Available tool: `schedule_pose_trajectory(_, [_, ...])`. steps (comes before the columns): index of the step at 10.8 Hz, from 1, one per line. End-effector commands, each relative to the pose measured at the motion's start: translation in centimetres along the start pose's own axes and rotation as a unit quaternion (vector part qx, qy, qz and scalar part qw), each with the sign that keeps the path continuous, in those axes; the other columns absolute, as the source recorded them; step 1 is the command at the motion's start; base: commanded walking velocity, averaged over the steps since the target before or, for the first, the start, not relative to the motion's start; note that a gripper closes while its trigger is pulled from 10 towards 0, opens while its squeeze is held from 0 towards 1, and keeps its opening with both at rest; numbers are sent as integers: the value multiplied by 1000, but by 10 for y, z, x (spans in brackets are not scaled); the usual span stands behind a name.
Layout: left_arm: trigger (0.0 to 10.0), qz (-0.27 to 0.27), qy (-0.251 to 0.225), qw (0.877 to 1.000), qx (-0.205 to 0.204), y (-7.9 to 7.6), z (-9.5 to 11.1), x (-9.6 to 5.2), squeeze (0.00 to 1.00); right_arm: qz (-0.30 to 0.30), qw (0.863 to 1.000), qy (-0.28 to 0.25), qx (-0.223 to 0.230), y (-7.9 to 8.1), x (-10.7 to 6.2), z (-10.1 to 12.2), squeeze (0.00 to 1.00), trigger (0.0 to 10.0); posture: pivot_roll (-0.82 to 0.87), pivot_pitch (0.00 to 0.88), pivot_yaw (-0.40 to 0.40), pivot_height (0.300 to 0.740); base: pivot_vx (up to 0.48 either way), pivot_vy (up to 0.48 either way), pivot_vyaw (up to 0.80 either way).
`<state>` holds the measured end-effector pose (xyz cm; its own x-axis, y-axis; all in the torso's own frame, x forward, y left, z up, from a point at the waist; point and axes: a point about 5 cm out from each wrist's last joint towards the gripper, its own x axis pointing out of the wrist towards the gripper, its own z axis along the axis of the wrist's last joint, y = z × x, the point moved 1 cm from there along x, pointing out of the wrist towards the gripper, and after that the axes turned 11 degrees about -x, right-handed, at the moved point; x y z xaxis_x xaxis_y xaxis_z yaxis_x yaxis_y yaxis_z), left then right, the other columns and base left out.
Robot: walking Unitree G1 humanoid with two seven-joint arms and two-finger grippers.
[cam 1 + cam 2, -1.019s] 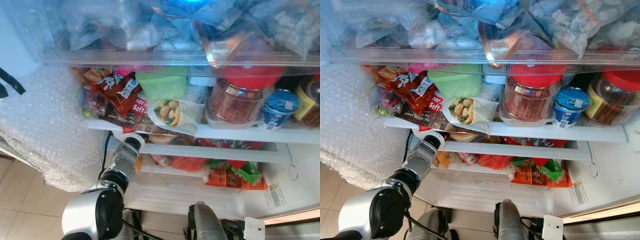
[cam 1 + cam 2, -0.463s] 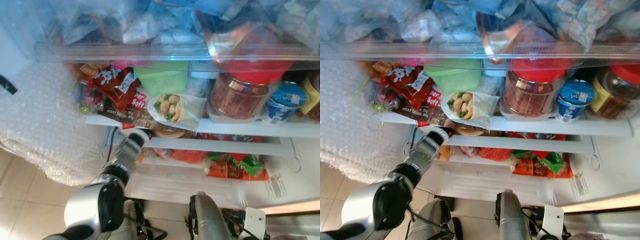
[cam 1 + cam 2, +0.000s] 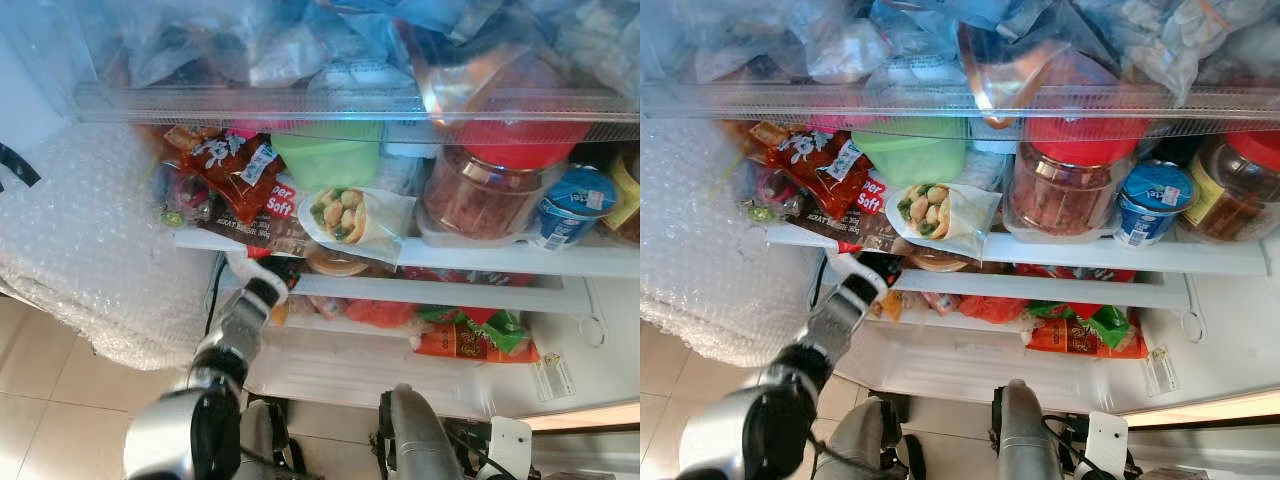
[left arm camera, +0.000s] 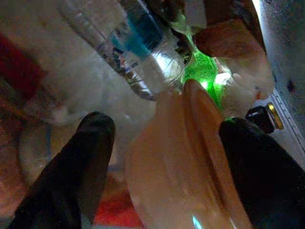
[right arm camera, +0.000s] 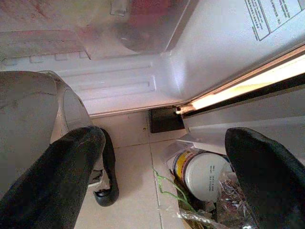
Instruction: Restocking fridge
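Observation:
My left arm reaches into the open fridge, and its gripper goes into the gap under the middle shelf. In the left wrist view the gripper is open. A pale orange rounded object lies between the fingers, with a gap on one side. A clear bottle with a blue label and something bright green lie just beyond. My right gripper hangs open, low over the tiled floor by the fridge's base.
On the middle shelf are a wrap in clear film, red snack bags, a green tub, a red-lidded jar and a blue cup. Orange and green packets lie below. Bubble wrap is on the left. A white-lidded tub sits in the fridge door's bin.
The view has wobbled slightly. My left forearm now stands steeper, and the gripper's black base shows at the shelf gap. The right arm has stayed put.

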<state>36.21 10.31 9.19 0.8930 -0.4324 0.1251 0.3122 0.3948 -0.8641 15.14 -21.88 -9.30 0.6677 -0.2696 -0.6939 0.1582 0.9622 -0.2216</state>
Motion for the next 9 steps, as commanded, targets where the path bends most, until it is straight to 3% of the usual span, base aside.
schedule_pose_trajectory(1, [10000,1,13,1000,2,4,-3,-5,1000,33,999,40,0,20,-10,-21,0,10000,-122,205,103,645,0,0,0])
schedule_pose_trajectory(2, [10000,-20,23,999,-14,3,-8,-10,122,35,999,40,-1,21,-9,-21,0,10000,-121,201,104,645,0,0,0])
schedule_pose_trajectory(3, [10000,-19,26,999,-12,4,-11,-13,0,36,999,39,-1,21,-9,-20,0,10000,-122,196,105,645,0,0,0])
schedule_pose_trajectory(9, [10000,-33,61,997,-25,5,-22,-35,0,41,998,40,-6,23,-9,-19,0,10000,-118,178,104,645,0,0,0])
